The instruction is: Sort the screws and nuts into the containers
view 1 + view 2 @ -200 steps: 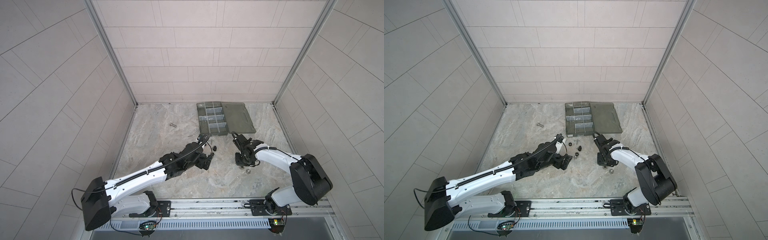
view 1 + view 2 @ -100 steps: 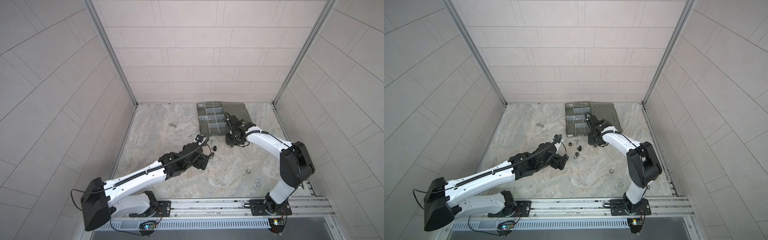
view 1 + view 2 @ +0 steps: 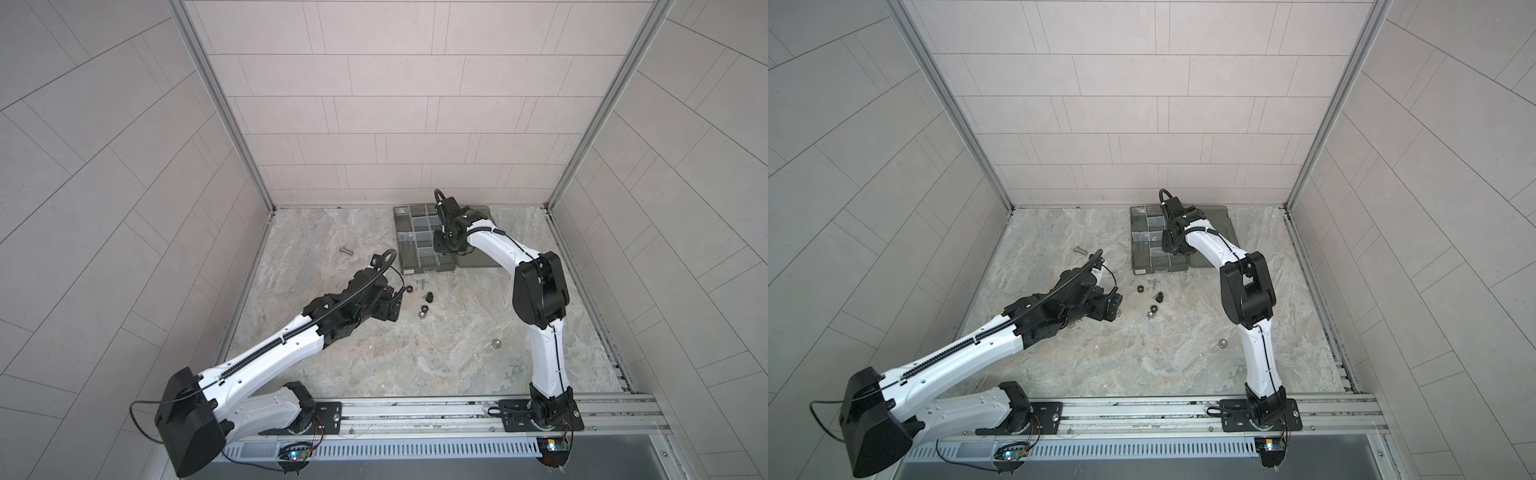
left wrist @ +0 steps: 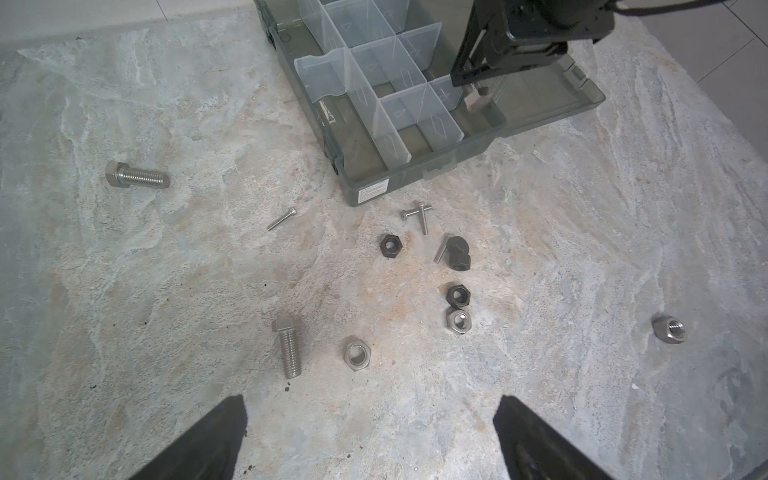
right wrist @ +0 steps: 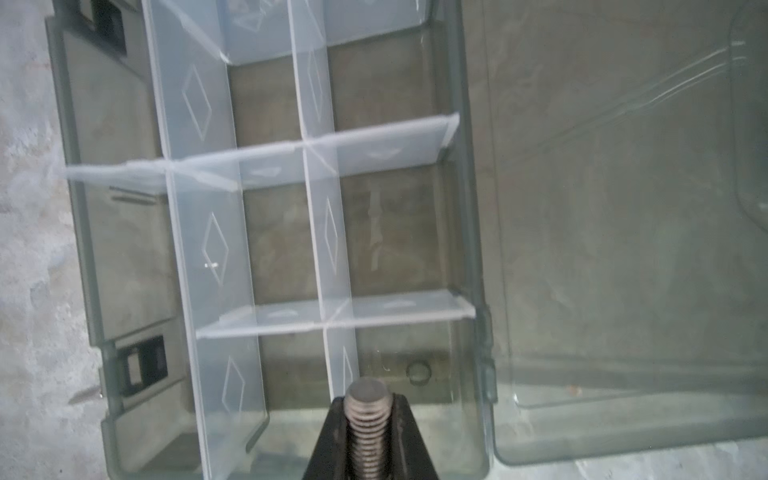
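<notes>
Carrying one thick bolt (image 5: 368,432) in the right pincer (image 5: 368,405), closed narrow on the threaded shaft with one end sticking out past the tips, just over the open box (image 4: 415,174), above the compartments (image 5: 291,249) on the side next to the hinge; not possible to tell which one exactly. Not yet let go, so not counted as sorted. Looking down from the right wrist view: no bolt and no nut found in the compartments that show, only the pale dividers (image 5: 316,208) and bare floor, with the lid (image 5: 623,208) lying open and flat beside. Hovering low over the counter (image 4: 166,291) with the left pincer (image 4: 370,399), spread wide and empty, near the loose pieces but touching none. Left on the counter: a second thick bolt (image 4: 286,349) close before the left pincer, a third thick bolt (image 4: 137,178) alone and well apart, four thin screws (image 4: 282,218), two of them crossed just in front of the box, some black nuts (image 4: 390,245), two silver nuts (image 4: 357,353) near them, and a lone silver nut (image 4: 669,328) far to the side. Judged as very early in the task: perhaps the first piece about to go in, and nearly all the sorting yet to do.
</notes>
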Robot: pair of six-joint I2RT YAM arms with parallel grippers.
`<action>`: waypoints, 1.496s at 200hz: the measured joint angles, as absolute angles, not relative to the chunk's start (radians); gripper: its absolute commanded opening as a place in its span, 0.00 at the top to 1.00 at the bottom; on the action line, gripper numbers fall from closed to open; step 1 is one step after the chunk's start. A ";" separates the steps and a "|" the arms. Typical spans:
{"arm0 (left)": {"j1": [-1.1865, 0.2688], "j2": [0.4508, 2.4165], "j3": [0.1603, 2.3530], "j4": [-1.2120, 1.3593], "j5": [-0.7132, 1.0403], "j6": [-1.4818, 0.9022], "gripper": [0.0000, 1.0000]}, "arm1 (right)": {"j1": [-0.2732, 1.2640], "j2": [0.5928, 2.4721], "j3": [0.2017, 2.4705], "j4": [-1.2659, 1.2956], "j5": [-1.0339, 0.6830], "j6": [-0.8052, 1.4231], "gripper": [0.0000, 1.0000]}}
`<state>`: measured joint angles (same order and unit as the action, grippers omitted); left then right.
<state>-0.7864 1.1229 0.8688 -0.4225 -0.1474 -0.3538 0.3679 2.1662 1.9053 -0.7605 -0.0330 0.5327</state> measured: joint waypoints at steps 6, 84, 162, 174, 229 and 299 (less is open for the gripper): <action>-0.782 1.124 0.874 -0.427 -0.146 -0.350 0.00 | 0.360 2.188 1.939 -0.766 -0.038 0.530 1.00; -0.711 1.151 0.896 -0.426 -0.114 -0.343 0.00 | 0.284 2.395 2.220 -0.768 -0.121 0.524 0.95; -0.702 1.155 0.896 -0.427 -0.084 -0.345 0.00 | 0.285 2.365 2.136 -0.758 -0.170 0.505 0.66; -0.702 1.150 0.895 -0.425 -0.072 -0.348 0.00 | 0.285 2.299 2.056 -0.759 -0.164 0.498 0.65; -0.703 1.051 0.828 -0.404 -0.013 -0.381 0.00 | 0.288 1.766 1.530 -0.713 -0.089 0.506 0.61; -0.848 1.092 0.768 -0.288 0.074 -0.446 0.00 | 0.403 1.363 0.915 -0.738 -0.043 0.625 0.59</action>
<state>-0.8478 1.0924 0.7677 -0.2878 0.0742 -0.4458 0.4030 1.3632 0.9150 -0.7380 -0.0429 0.6247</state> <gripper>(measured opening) 0.999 0.402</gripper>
